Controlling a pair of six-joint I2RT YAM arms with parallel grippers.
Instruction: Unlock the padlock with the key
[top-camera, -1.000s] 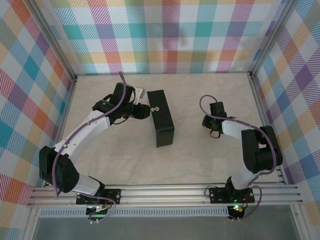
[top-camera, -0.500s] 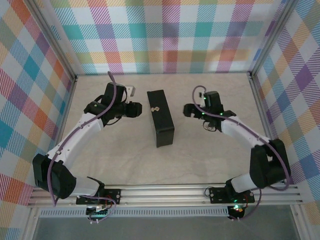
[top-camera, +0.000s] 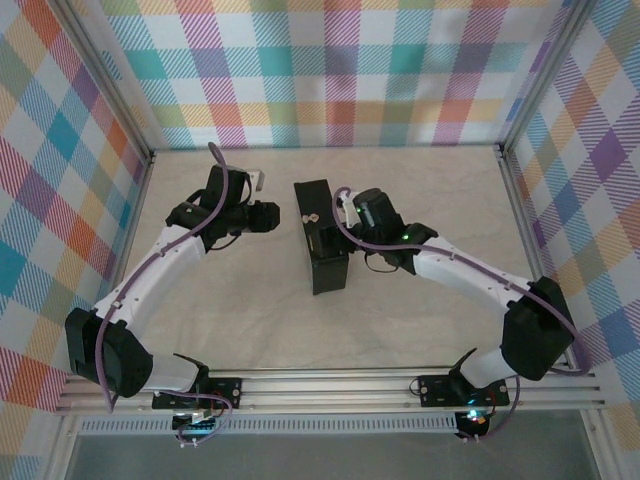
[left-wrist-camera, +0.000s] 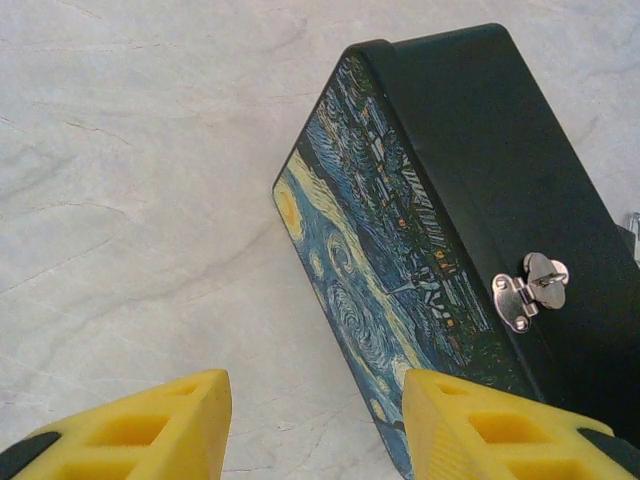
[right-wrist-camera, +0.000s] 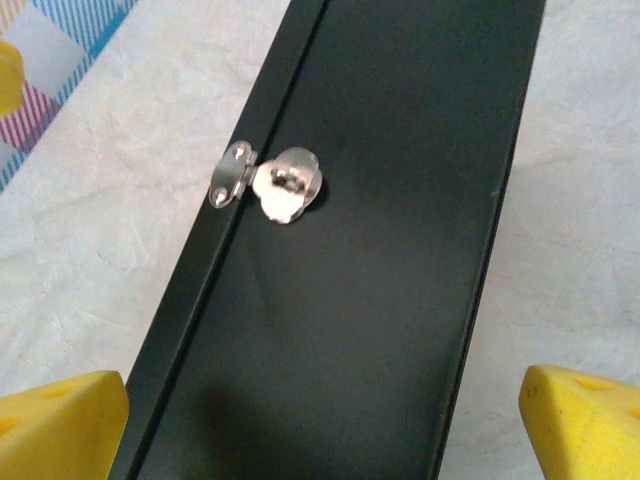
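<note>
Top external view: on the table, the black box lies central. From three o'clock the right gripper straddles it, spread wide and empty, likely to brace it. At nine o'clock the left gripper hangs parted, empty. We note the silver clasp facing up.

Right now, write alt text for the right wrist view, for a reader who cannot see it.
A long black box with a small silver latch near one long edge lies on a pale table. The open right gripper hangs over it, yellow fingertips in the lower corners, one each side of the box.
</note>
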